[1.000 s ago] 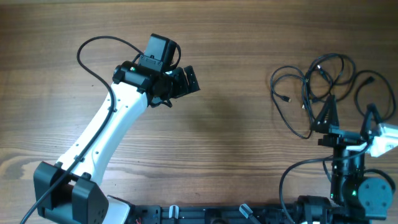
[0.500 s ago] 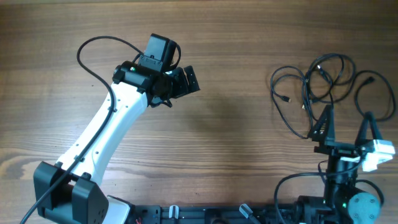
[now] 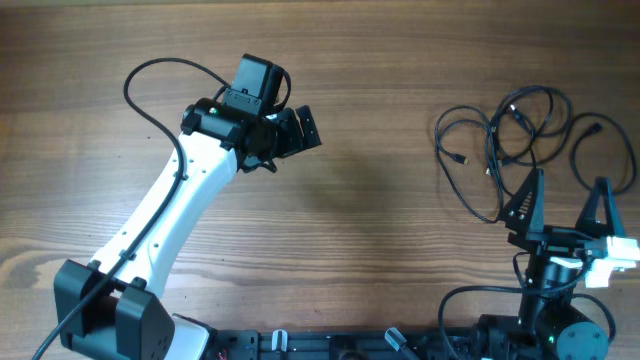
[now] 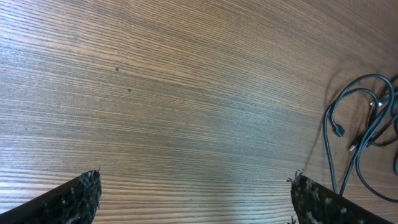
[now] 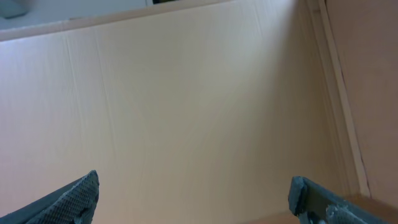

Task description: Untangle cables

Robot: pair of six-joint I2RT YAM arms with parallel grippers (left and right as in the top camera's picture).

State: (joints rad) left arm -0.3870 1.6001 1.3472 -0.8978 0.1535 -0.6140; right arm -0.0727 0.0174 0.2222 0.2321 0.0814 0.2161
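- Not begun: cables [image 3: 520, 135] looped in one heap on desk [image 3: 400, 220], apparently tangled.
- Right end effector [image 3: 563, 200] high above desk, spread wide, empty.
- Left end effector [image 3: 295, 135] well apart from cables, likewise.

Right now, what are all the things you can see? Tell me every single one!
cables: several, too tangled to count, thin and black, right side of the table
table: one, brown wood, under everything
thick wires: two, black, one looping by each arm
pale panel: one, cream, fills the right wrist view
left arm: one, white and black, reaching from bottom left towards the middle
left gripper: one, black, open and empty, over bare wood
right arm: one, black, bottom right
right gripper: one, black, open and empty, high above the table
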